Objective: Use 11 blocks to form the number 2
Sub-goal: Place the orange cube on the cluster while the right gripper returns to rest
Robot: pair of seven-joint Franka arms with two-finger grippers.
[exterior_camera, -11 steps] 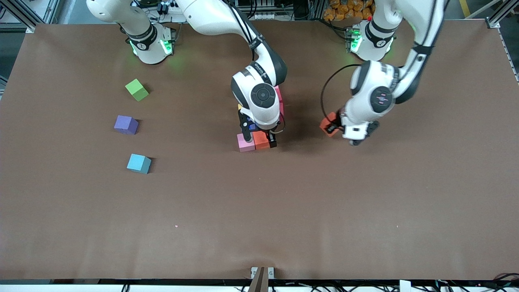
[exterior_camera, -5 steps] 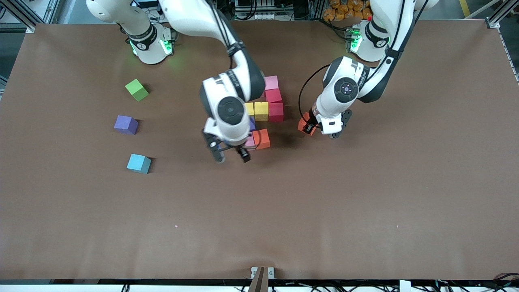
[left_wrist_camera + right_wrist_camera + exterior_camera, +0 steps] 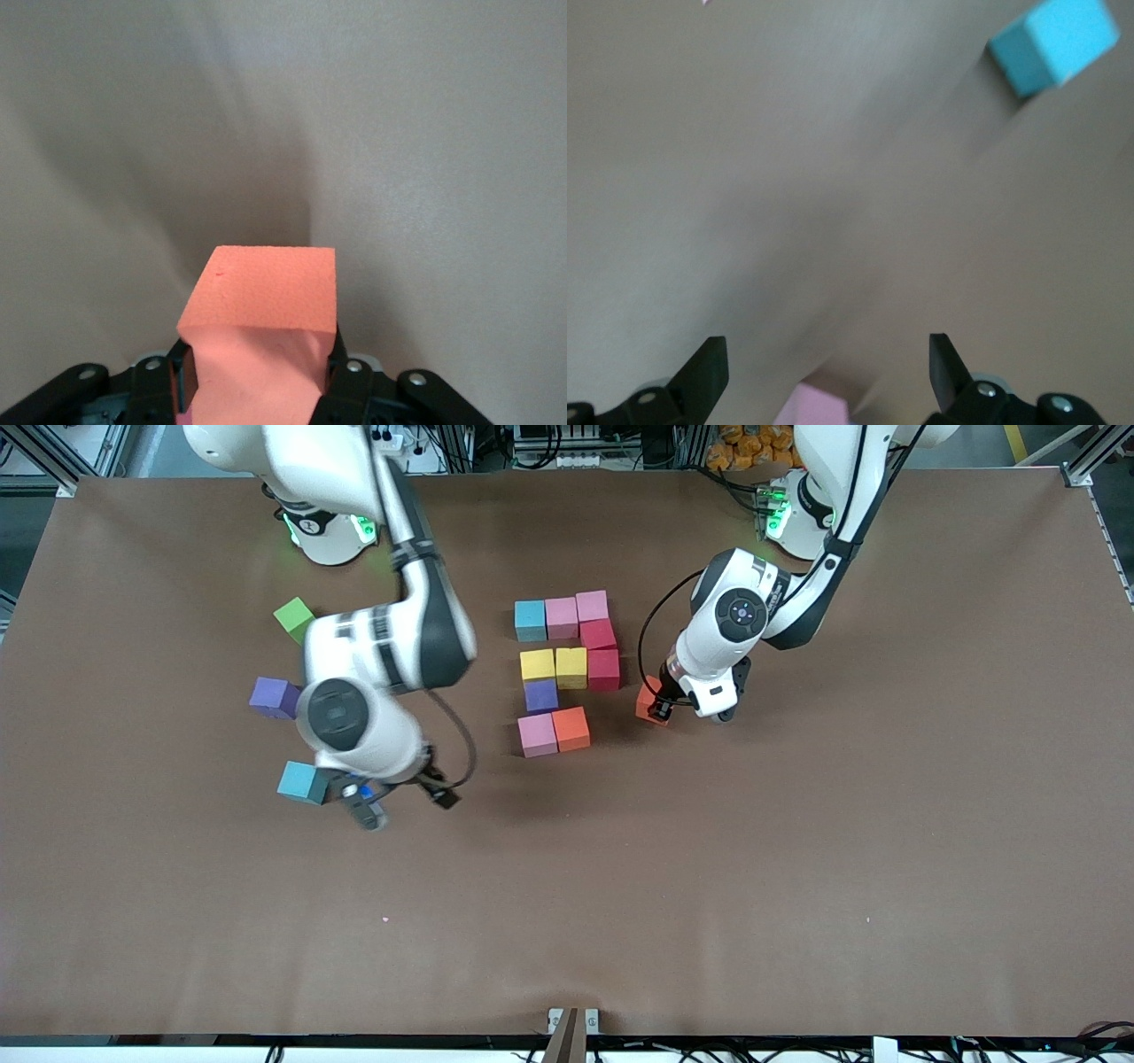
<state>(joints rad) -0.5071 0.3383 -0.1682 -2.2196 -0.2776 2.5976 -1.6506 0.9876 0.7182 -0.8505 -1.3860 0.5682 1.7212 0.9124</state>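
Note:
Ten blocks lie edge to edge mid-table: a blue block [image 3: 530,620], two pink, two red [image 3: 603,669], two yellow [image 3: 555,666], a purple one [image 3: 541,695], then a pink block [image 3: 537,735] and an orange block [image 3: 571,728] nearest the front camera. My left gripper [image 3: 656,707] [image 3: 259,363] is shut on another orange block [image 3: 648,698] [image 3: 266,288], over the table beside the group, toward the left arm's end. My right gripper [image 3: 403,806] [image 3: 824,354] hangs open and empty over bare table beside a loose blue block [image 3: 303,782] [image 3: 1052,44].
Toward the right arm's end lie a loose purple cube [image 3: 275,697] and, farther from the front camera, a green cube [image 3: 294,619]. Brown table [image 3: 709,886] spreads wide between the blocks and the front camera.
My right arm swung away from the block group toward its own end, and is still moving fast beside the loose blue block. My left gripper carried the orange block closer to the group.

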